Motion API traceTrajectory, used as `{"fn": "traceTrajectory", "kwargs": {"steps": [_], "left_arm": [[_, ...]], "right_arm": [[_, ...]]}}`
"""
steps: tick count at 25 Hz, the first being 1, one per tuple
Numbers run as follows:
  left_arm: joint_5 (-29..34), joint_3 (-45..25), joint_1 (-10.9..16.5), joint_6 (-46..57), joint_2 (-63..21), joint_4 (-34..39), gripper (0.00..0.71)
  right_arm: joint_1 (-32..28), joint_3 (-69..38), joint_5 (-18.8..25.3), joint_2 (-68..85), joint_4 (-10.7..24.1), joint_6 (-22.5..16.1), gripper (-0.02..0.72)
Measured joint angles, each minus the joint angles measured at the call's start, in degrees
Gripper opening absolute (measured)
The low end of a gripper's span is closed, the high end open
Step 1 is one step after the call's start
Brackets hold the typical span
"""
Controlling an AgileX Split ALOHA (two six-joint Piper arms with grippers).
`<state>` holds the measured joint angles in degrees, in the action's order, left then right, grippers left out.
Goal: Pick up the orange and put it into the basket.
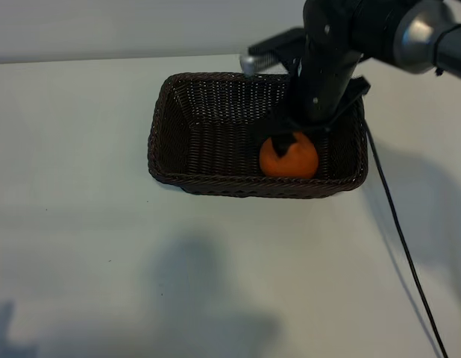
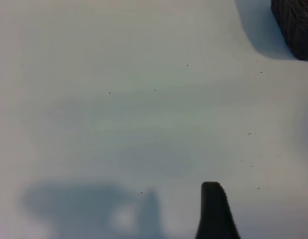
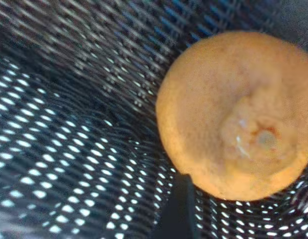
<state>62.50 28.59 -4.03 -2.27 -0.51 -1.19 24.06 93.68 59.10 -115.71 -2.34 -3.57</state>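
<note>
Exterior view showed the orange [image 1: 289, 158] lying inside the basket [image 1: 171, 127] toward its 4 o'clock corner, the right gripper [image 1: 284, 138] just above it, fingers spread, holding nothing.

oranges: 1 [image 1: 289, 157] | baskets: 1 [image 1: 215, 186] | arms: 1 [image 1: 331, 60] | cables: 1 [image 1: 398, 224]

Basket [image 1: 215, 97] walls apparently hem the orange [image 1: 289, 158].
</note>
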Motion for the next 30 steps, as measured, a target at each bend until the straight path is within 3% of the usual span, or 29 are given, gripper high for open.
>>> {"fn": "traceTrajectory", "kwargs": {"steps": [8,14,19,23,30], "left_arm": [[0.0,0.0,0.0,0.0,0.0,0.0,0.467],[0.0,0.0,0.0,0.0,0.0,0.0,0.467],[0.0,0.0,0.0,0.0,0.0,0.0,0.467],[0.0,0.0,0.0,0.0,0.0,0.0,0.467],[0.0,0.0,0.0,0.03,0.0,0.0,0.467]], "right_arm": [[0.0,8.68,7.27,2.58,-1.05,-0.14,0.597],[0.0,10.3,7.76,2.7,-0.83,-0.14,0.597],[-0.9,11.06,7.16,2.7,1.89,-0.2,0.597],[-5.04,13.64,7.38,2.7,3.92,-0.2,0.595],[-16.45,16.54,6.63,2.7,4.37,0.24,0.595]]}}
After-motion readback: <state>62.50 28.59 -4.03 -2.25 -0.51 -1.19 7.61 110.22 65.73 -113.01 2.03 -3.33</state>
